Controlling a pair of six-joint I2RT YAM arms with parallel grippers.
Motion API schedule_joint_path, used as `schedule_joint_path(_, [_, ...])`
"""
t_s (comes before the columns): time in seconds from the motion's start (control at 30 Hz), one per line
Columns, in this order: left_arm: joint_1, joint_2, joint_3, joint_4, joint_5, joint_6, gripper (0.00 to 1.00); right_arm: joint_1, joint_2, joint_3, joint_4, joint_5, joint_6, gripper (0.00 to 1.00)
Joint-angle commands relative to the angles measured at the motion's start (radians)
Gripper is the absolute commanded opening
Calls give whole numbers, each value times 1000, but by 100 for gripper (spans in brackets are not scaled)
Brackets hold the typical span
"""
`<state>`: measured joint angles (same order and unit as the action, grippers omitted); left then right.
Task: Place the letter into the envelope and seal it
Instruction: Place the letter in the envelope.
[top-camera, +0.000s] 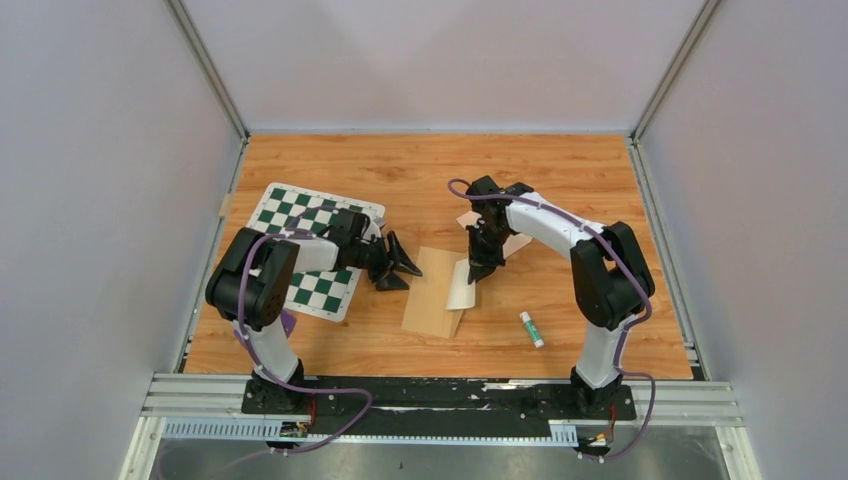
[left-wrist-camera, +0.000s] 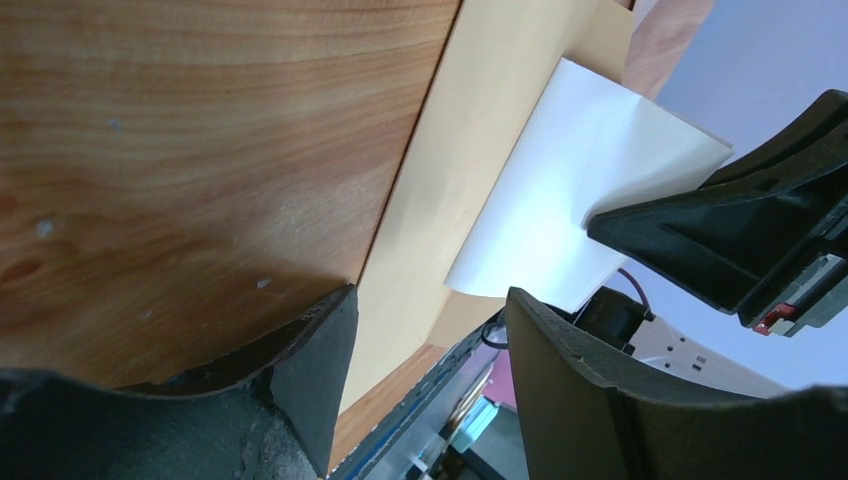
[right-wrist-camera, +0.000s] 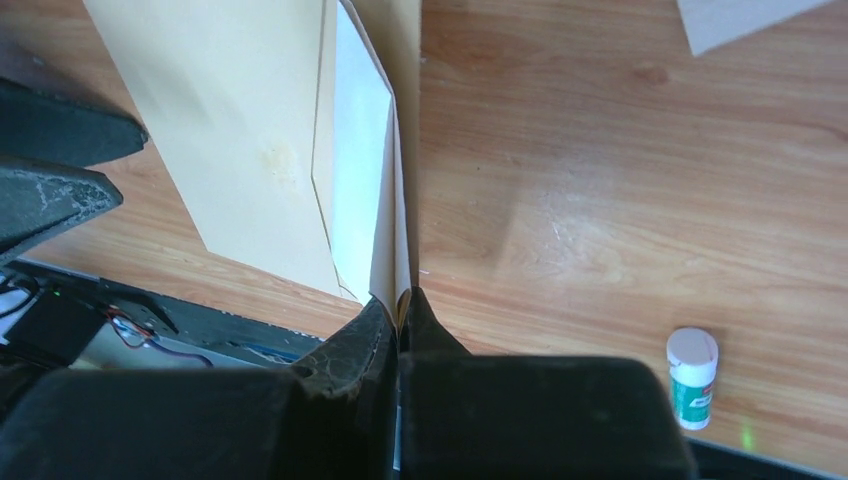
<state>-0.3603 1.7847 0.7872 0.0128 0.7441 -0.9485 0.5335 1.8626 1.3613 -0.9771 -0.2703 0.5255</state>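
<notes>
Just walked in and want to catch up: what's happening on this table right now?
The right gripper is shut on the folded white letter, holding it up over the tan envelope. The left gripper hangs open at the envelope's left edge. A glue stick lies on the table to the right.

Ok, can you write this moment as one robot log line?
left gripper: jaws open, empty, beside envelope | right gripper: jaws shut on letter, letter held up | glue stick: lying on table
</notes>
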Motion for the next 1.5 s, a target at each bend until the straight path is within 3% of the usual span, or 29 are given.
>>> schedule_joint_path(0.0, [-2,-12,-69,-86,-171,35,64,-4,2,27,-73,54,121,0])
schedule_joint_path(0.2, [-2,-40,-137,-97,-186,-5,60,2,-3,25,-46,38,152,0])
schedule_joint_path(0.5, [-9,-26,-257,64,-152,-115,61,64,21,26,9,59,136,0])
schedule_joint_path(0.67, [-34,0,-243,119,-150,-124,64,77,30,18,54,11,98,0])
schedule_joint_path(0.9, [-40,22,-202,74,-162,-94,65,63,4,-9,66,-23,14,0])
schedule_joint_path(1.1, [-40,35,-176,50,-171,-59,68,-10,-11,-148,176,-257,-175,0])
schedule_joint_path(1.2, [-40,62,-136,7,-182,-29,68,-22,15,-171,214,-258,-233,0])
schedule_joint_path(1.47, [-42,154,-64,1,-127,-9,65,-29,52,-134,291,-407,-192,0])
